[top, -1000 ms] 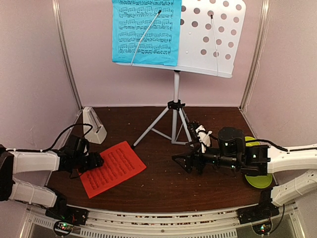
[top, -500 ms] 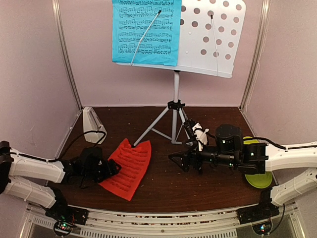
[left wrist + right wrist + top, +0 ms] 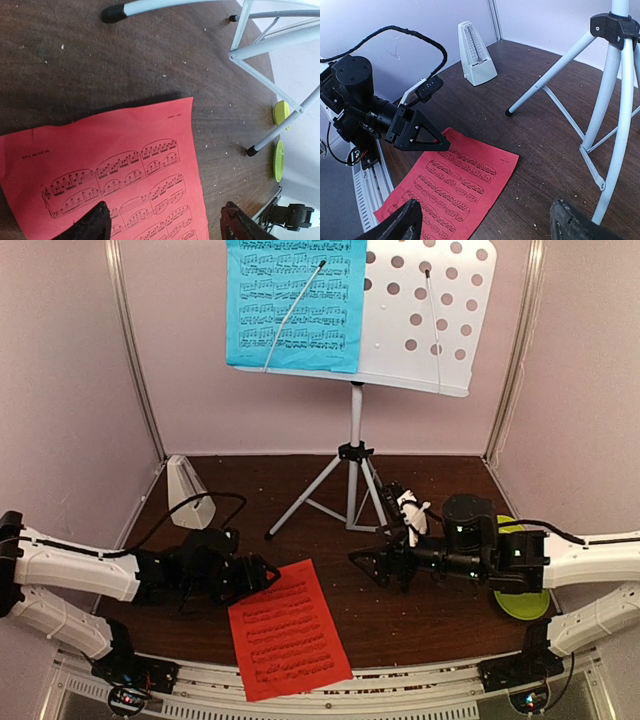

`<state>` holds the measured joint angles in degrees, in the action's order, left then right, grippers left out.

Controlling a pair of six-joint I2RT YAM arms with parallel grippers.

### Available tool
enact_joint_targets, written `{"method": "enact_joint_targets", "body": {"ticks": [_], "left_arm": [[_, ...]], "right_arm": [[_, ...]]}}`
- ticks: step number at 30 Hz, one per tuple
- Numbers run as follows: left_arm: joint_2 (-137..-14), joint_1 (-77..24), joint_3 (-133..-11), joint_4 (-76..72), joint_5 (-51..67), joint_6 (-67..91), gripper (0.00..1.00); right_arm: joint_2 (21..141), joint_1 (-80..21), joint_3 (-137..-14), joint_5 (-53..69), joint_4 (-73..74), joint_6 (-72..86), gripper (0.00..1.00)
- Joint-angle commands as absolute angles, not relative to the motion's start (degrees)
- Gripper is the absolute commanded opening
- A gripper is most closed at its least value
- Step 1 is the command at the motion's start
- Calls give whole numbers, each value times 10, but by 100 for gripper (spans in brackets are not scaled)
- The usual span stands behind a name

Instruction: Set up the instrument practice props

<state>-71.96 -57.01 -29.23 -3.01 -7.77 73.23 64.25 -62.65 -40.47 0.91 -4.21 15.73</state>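
The left pincer (image 3: pixel 262 572) stands wide open in the lower left of the overhead view and has hold of nothing. From its own camera we see its two fingers (image 3: pixel 92 226) spread far apart at the bottom edge. One is above the red-orange music sheet (image 3: pixel 115 170), and the other is over bare wood just beside the sheet's right edge. We cannot tell whether the first finger touches the paper.

In the overhead view the sheet lies flat, printed side up, in the lower middle. Its upper left corner is just by the left pincer, and its lower end reaches over the front edge of the dark brown table (image 3: pixel 440 630).

The right pincer (image 3: pixel 365 562) is likewise wide open and empty. It points left from the right side of the frame, near the sheet's upper right corner but apart from it.

Behind both pincers we see the stand's white tripod legs (image 3: pixel 350 490) in the middle of the table. Its white perforated desk (image 3: pixel 425 325) fills the top of the frame. The blue music sheet (image 3: pixel 295 305) rests on the left half of the desk under a thin wire arm.

The white metronome (image 3: pixel 188 495) stands upright at the left, close to the wall and well apart from the legs. A yellow-green plate (image 3: pixel 525 598) lies at the right, partly hidden under the right arm.
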Motion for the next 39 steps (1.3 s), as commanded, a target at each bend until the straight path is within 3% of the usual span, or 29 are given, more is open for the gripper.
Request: {"method": "enact_joint_targets", "body": {"ticks": [1,11,20,28,39], "left_arm": [[-685,-543,-253,-13,-78,698,78],[-582,-433,-121,-40,38,641,84],[-521,-370,-111,-13,87,565,85],[-617,-357,-106,-105,146,560,81],[-727,-358,-100,-228,187,571,67]], "right_arm": [[656,-632,-395,0,-63,198,87],[763,-676,-431,8,-68,223,78],[921,-691,-537,23,-53,207,61],[973,-691,-545,12,-31,208,46],[1077,-690,-584,-2,-17,195,20]]}}
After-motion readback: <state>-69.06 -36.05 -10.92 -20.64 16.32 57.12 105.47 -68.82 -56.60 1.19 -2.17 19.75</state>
